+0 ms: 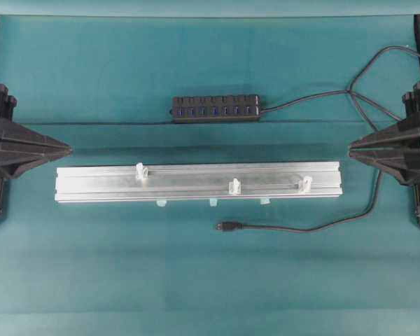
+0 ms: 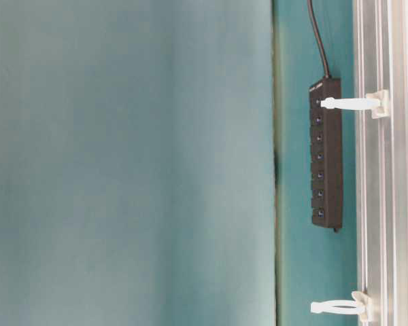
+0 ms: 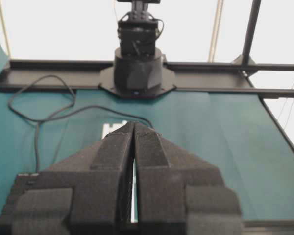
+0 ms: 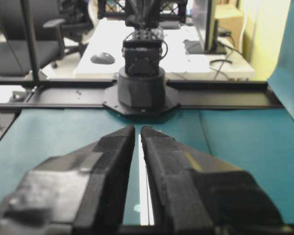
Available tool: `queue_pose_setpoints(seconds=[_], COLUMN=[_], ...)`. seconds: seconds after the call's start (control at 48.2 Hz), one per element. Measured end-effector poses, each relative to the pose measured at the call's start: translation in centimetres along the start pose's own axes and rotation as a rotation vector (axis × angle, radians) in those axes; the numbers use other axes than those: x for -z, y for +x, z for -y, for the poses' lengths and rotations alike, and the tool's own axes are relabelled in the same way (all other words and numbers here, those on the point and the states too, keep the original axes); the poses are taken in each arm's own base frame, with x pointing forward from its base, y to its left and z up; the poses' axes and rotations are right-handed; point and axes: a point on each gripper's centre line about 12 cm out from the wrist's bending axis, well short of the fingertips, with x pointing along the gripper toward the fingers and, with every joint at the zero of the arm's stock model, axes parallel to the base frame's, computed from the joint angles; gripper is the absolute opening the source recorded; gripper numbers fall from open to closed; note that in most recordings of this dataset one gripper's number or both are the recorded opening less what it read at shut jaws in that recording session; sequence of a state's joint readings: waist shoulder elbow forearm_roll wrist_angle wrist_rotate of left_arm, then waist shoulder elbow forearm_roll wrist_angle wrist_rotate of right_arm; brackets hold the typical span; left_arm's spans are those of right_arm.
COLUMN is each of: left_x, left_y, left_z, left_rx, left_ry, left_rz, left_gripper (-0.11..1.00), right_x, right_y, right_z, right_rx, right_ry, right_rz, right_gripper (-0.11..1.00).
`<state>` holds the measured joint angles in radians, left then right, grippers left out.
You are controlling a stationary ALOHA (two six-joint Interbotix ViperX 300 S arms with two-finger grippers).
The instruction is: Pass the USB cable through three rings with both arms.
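- Both tools, left [image 1: 68, 148] and right [image 1: 351, 148], sat pressed together, empty.
- The USB cable [image 1: 227, 227] lay flat on the surface; a pinch might slip off.
- The three rings [image 1: 234, 186] were narrow; a tilted plug could snag.

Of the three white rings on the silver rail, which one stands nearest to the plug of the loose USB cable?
The middle ring. The plug lies on the cloth almost directly in front of it; the left ring and right ring stand farther off along the rail.

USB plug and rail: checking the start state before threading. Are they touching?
Apart. The overhead view shows bare teal cloth between the USB plug and the rail.
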<state>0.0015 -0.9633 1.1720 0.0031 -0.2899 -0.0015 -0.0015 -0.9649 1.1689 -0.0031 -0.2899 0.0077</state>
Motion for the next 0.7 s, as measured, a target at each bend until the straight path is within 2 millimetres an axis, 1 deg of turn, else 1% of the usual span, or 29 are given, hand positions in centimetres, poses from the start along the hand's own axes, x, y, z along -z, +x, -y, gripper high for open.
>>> queue_pose_setpoints(seconds=[0.041,0.104,0.187,0.539,0.705], left_x=[-0.1,-0.2,0.0,-0.9,-1.4], left_y=[0.2,0.9,1.6,2.6,3.0], left_z=[0.1,0.5,0.8,0.9,0.9], left_rx=[0.005,0.024,0.038,0.037,0.037], left_ry=[-0.010,-0.035,-0.039,-0.061,-0.066], left_rz=[-0.008,-0.040,-0.087,-0.102,-0.099], left_gripper=[0.02,0.02,0.02,0.02,0.02], right_x=[-0.1,-0.3,-0.1,1.9,3.1], right_y=[0.0,0.0,0.1,-0.1,-0.1], right_z=[-0.1,-0.3,-0.5,-0.4,0.3], right_rx=[-0.003,-0.012,-0.021,0.001,0.062], right_ry=[0.002,0.016,0.061,0.181,0.264], right_rz=[0.002,-0.002,-0.044,-0.230,-0.347], right_gripper=[-0.01,-0.06,-0.10,-0.10,-0.09])
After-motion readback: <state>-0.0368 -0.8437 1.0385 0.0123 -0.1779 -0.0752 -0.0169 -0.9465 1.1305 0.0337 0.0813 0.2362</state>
